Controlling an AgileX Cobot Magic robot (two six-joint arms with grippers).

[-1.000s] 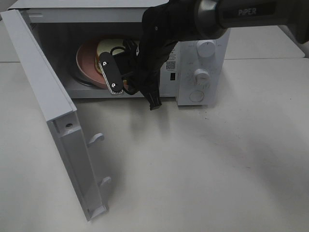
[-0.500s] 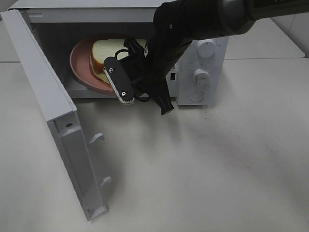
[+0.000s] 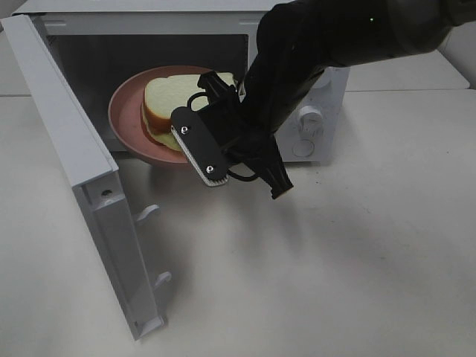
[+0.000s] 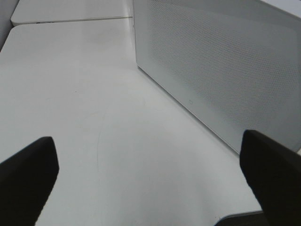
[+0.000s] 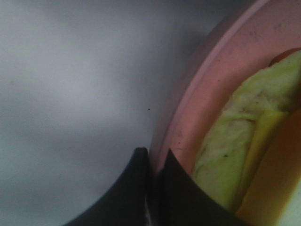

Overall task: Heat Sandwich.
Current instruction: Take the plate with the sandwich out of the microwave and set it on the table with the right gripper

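- The sandwich (image 3: 175, 104), white bread with a tan crust and a yellow-green filling, lies on a round pink plate (image 3: 123, 123) in the mouth of the open microwave (image 3: 312, 89); the plate's near rim juts out past the oven's front edge, above the desk (image 3: 335, 253).
- In the right wrist view the filling (image 5: 235, 141) and the plate's rim (image 5: 197, 94) fill the right half of the frame.
- The right pincer (image 3: 199, 145) is clamped narrow on the plate's near-right rim; its two dark fingers (image 5: 136, 188) meet on that edge.
- The microwave door (image 3: 82, 178) stands swung wide to the left.
- The left pincer (image 4: 150, 179) hangs wide over bare desk, holding nothing, beside the door's perforated panel (image 4: 225, 61).
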